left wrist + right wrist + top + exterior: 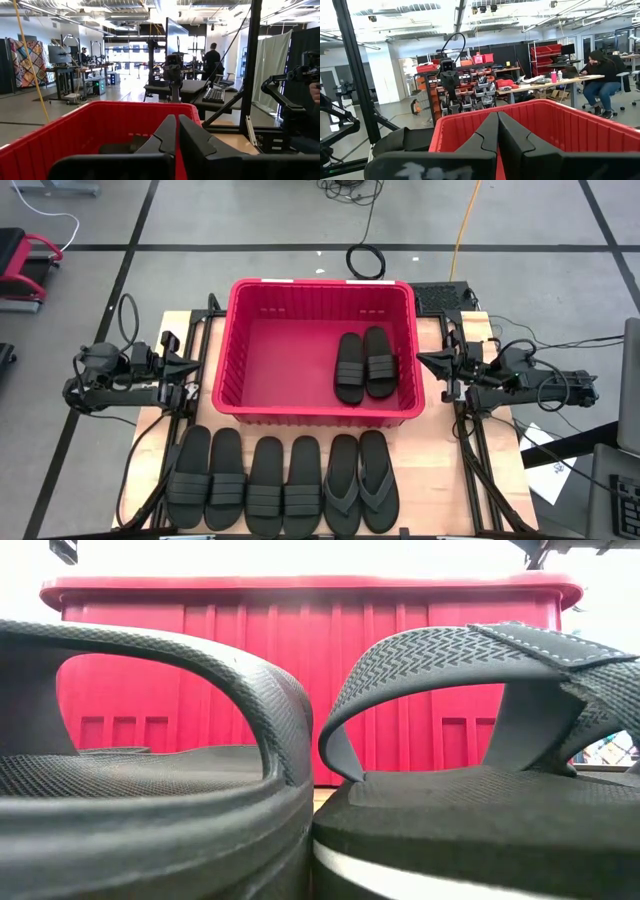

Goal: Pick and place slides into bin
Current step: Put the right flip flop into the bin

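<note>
My left gripper (188, 370) is closed on nothing, fingers pressed together, parked at the left side of the bin (325, 416) and pointing at its wall; I read that as a rest pose between picks, kept outside the rim so it won't snag the tub. My right gripper (425, 363) mirrors it on the right side, also clenched empty, aimed at the opposite wall, clear of the work. In the bin lie two band slides (364, 365), side by side near the right wall, which leaves the left part free for more. On the table in front of the bin six slides remain in a neat row, touching or nearly so: four band slides (245, 480) on the left and middle, then the flip-flops (361, 483) on the right. I judge the row is laid parallel so each can be taken from above.
</note>
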`<state>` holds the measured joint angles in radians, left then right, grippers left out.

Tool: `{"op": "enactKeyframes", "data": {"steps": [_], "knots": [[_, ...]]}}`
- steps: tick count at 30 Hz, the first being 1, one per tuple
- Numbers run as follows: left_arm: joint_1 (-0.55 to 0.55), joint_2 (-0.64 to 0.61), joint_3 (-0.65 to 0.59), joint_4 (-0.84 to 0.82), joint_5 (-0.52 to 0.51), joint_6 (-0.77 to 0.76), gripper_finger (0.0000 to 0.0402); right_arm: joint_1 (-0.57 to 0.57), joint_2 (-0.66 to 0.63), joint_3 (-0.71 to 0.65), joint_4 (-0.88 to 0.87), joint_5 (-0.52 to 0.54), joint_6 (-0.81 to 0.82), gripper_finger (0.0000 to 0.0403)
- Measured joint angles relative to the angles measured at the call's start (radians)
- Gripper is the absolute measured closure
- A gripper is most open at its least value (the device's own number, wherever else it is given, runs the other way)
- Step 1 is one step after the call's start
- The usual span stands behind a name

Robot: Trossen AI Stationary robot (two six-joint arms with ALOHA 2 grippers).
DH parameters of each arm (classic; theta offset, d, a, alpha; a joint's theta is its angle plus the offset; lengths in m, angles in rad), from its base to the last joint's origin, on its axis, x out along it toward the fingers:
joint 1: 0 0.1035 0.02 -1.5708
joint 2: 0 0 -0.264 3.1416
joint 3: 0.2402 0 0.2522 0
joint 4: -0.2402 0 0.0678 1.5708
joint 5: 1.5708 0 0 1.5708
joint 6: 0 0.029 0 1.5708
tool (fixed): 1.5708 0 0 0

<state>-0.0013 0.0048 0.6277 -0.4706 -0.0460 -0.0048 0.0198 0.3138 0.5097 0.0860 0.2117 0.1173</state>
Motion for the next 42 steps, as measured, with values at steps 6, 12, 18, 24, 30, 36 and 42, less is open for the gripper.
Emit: {"op": "enactKeyframes", "data": {"steps": [6, 12, 18, 24, 30, 36, 42], "knots": [[0.000, 0.000, 0.000, 0.000, 0.000, 0.000, 0.0378, 0.000, 0.000, 0.000, 0.000, -0.003, 0.001, 0.0403], [0.000, 0.000, 0.000, 0.000, 0.000, 0.000, 0.0378, 0.000, 0.000, 0.000, 0.000, -0.003, -0.001, 0.0403], [0.000, 0.000, 0.000, 0.000, 0.000, 0.000, 0.0378, 0.000, 0.000, 0.001, 0.000, -0.003, -0.029, 0.0403], [0.000, 0.000, 0.000, 0.000, 0.000, 0.000, 0.0378, 0.000, 0.000, 0.001, 0.006, 0.000, -0.060, 0.0403], [0.000, 0.000, 0.000, 0.000, 0.000, 0.000, 0.0378, -0.001, 0.000, 0.001, 0.006, 0.070, -0.070, 0.0403], [0.000, 0.000, -0.001, 0.086, -0.007, 0.007, 0.0378, -0.001, 0.000, 0.001, 0.007, 0.081, -0.077, 0.0403], [0.000, 0.000, -0.001, 0.293, -0.007, -0.087, 0.0378, -0.001, 0.000, 0.001, 0.007, 0.081, -0.055, 0.0403]]}}
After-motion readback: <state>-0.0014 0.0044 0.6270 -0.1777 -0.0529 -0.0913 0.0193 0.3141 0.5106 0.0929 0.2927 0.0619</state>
